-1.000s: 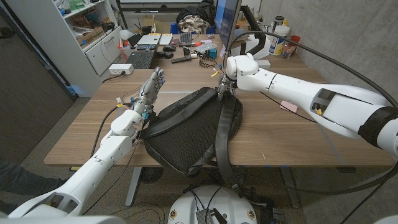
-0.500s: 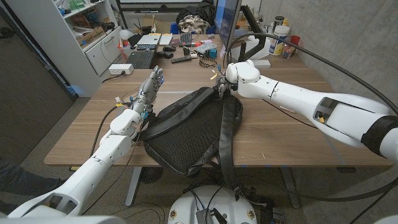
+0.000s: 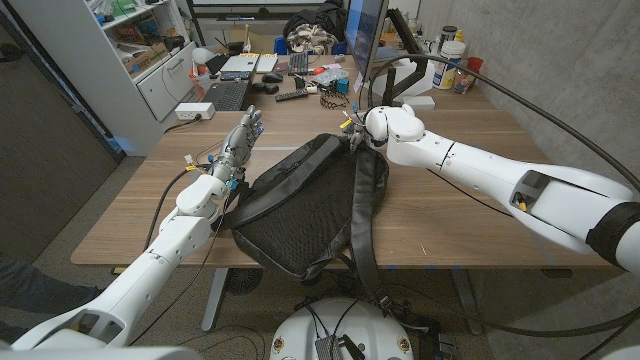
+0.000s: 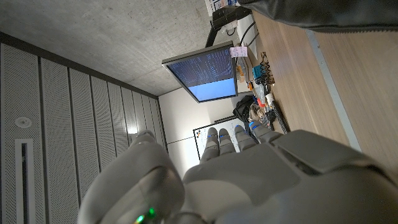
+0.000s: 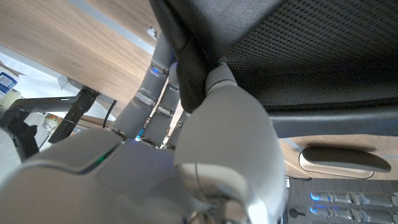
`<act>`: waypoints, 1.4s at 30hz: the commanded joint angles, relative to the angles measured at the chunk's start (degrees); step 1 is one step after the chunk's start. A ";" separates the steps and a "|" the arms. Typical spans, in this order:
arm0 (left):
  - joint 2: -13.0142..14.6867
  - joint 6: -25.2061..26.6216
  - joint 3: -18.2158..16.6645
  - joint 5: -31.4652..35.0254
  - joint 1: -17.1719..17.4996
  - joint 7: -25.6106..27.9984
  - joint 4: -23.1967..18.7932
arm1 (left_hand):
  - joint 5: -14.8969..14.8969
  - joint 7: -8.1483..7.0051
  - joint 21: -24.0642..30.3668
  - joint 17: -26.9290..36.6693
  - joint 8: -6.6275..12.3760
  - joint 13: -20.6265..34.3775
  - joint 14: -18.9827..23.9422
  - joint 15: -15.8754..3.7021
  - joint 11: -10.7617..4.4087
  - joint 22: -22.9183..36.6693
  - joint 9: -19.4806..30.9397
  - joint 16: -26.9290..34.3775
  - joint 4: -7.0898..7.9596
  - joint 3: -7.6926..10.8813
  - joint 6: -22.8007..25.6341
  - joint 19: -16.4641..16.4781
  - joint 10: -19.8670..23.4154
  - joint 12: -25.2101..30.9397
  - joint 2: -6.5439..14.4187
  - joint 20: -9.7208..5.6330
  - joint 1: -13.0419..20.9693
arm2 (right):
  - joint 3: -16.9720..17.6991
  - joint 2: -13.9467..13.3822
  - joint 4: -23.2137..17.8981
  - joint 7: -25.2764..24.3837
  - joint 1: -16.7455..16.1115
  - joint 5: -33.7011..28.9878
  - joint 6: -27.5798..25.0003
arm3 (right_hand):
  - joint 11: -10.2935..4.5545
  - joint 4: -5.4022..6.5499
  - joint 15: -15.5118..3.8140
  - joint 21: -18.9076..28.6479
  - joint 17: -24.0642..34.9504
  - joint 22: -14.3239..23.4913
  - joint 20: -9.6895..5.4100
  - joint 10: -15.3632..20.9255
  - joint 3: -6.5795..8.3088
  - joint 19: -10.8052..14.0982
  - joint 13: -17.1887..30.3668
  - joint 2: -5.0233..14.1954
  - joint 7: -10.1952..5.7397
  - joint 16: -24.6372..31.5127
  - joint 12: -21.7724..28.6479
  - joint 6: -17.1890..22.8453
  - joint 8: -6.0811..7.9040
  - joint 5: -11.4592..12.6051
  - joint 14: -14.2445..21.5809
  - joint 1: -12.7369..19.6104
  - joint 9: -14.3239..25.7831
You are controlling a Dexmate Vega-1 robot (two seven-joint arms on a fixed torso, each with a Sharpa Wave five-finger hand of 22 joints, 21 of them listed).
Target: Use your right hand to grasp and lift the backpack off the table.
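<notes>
We see the right hand at the top end of the black backpack, fingers wrapped round the bag's top handle, thumb pressed vs. it. The backpack sits mid-table, mesh back panel facing up, bottom end & shoulder straps hanging over the near edge of the wooden table. Left hand is just beside the bag's left side, fingers straight & together, holding nothing.
</notes>
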 commanded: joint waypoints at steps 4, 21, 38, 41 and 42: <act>-0.49 -0.01 0.84 0.31 -1.49 -1.15 1.40 | -0.28 -0.07 -0.23 0.29 0.09 0.06 0.24 0.09 0.00 0.18 0.19 0.31 -0.12 -0.11 0.41 -0.07 -0.08 0.00 0.50 0.59 -0.01 | 4.16 -3.87 -8.20 -3.29 -3.52 -1.32 -4.48 | 0.24 0.36 -5.90 1.72 0.06 0.03 -4.91 -0.79 0.74 -0.03 -0.12 2.64 0.43 0.63 3.19 0.04 0.26 0.52 0.30 2.84 0.05; -0.63 0.09 1.35 0.92 -2.16 -1.46 1.15 | -0.32 -0.18 -0.35 0.29 0.07 0.07 0.20 0.09 0.05 0.19 0.19 0.26 -0.14 -0.22 0.46 -0.04 -0.09 -0.05 0.64 0.82 0.04 | 7.91 -8.32 -17.56 -4.68 -7.16 -2.17 -9.12 | 0.27 0.31 -5.93 3.79 0.01 -0.24 -4.92 -1.93 1.30 -0.89 -0.15 2.69 0.76 0.91 6.18 -0.33 0.37 0.79 0.05 3.00 0.24; -0.23 0.37 1.71 1.43 -2.44 -1.78 0.07 | -0.36 -0.17 -0.46 0.29 0.02 0.07 0.20 0.05 0.03 0.20 0.20 0.24 -0.18 -0.34 0.44 -0.01 -0.10 -0.09 0.78 0.91 0.12 | 10.94 -12.60 -27.80 -4.38 -9.50 -3.86 -12.62 | 0.29 0.18 -5.96 5.76 0.00 -0.57 -4.92 -2.67 1.81 -1.39 -0.18 2.67 1.19 1.30 6.96 -0.36 0.18 0.84 0.19 3.28 -0.15; -0.14 0.49 1.75 1.46 -2.49 -1.85 -0.15 | -0.37 -0.16 -0.47 0.29 0.02 0.07 0.20 0.09 0.04 0.20 0.20 0.23 -0.19 -0.35 0.45 0.00 -0.13 -0.10 0.81 0.92 0.14 | 11.52 -13.22 -29.70 -4.37 -9.94 -4.48 -13.40 | 0.30 0.19 -5.94 6.20 0.00 -0.67 -4.93 -2.82 1.90 -1.52 -0.18 2.66 1.46 1.39 7.00 -0.42 0.10 0.82 0.29 3.30 -0.26; -0.08 0.51 1.78 1.57 -2.51 -1.84 -0.23 | -0.37 -0.14 -0.48 0.29 0.02 0.07 0.19 0.09 -0.03 0.20 0.20 0.23 -0.19 -0.35 0.46 0.00 -0.09 -0.09 0.82 0.92 0.14 | 11.68 -13.35 -30.28 -4.42 -10.09 -4.79 -13.80 | 0.29 0.18 -5.94 6.31 0.01 -0.70 -4.93 -2.85 1.93 -1.57 -0.18 2.64 1.42 1.41 7.02 -0.37 0.02 0.81 0.30 3.31 -0.42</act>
